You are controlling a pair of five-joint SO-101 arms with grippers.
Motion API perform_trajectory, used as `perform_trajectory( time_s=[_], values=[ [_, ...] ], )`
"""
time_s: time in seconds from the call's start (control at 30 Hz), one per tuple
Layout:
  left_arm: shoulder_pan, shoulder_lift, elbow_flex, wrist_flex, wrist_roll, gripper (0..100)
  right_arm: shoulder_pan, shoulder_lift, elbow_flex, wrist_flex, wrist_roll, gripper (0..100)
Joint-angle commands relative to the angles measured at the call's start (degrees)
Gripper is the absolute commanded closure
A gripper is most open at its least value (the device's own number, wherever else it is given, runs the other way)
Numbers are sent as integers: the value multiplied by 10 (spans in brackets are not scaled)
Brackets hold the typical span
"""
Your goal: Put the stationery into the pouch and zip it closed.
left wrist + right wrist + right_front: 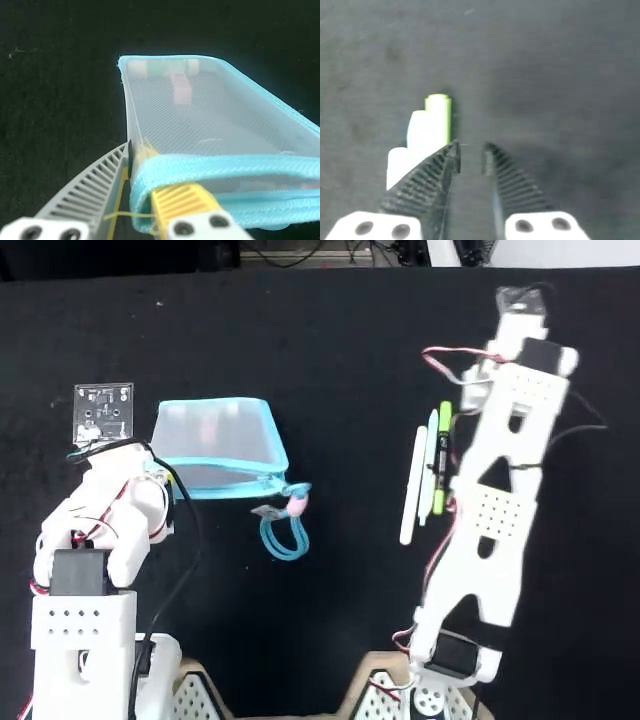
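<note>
The translucent pouch (212,440) with light blue trim lies left of centre on the black table. Its zipper edge faces the arms, and the pink zipper pull (296,502) and blue loop (285,538) sit at its right end. My left gripper (160,492) is shut on the left end of that zipper edge, its fingers pinching the blue band of the pouch (200,115); this gripper (141,167) holds the corner. A green highlighter (441,460) and two white pens (418,480) lie side by side just left of the right arm (500,500). My right gripper (470,150) is narrowly open and holds nothing, just beside the highlighter's tip (438,107).
A clear square plate (103,412) is mounted at the left arm's wrist. Both arm bases (300,695) stand at the near table edge. A faint pink shape (182,90) shows through the pouch's mesh. Bare black cloth separates the pouch from the pens.
</note>
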Motion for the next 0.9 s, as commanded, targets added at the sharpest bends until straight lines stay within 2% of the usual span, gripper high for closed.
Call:
perform_trajectory(
  time_s=[0.0, 0.1, 0.5, 0.63, 0.8, 0.87],
  values=[
    [4, -5, -8, -13, 4, 967, -40, -21, 14, -46, -47, 857],
    [3, -5, -8, -13, 4, 967, -47, -5, 16, -68, -66, 854],
    [4, -5, -8, -14, 3, 967, -43, 73, 15, -105, -61, 859],
    [3, -5, -8, -14, 3, 967, -42, 68, 15, -100, -60, 992],
    [3, -5, -8, -14, 3, 967, -36, 40, 15, -62, -56, 988],
    [3, -5, -8, -14, 3, 967, -34, 23, 15, -49, -33, 988]
  ],
)
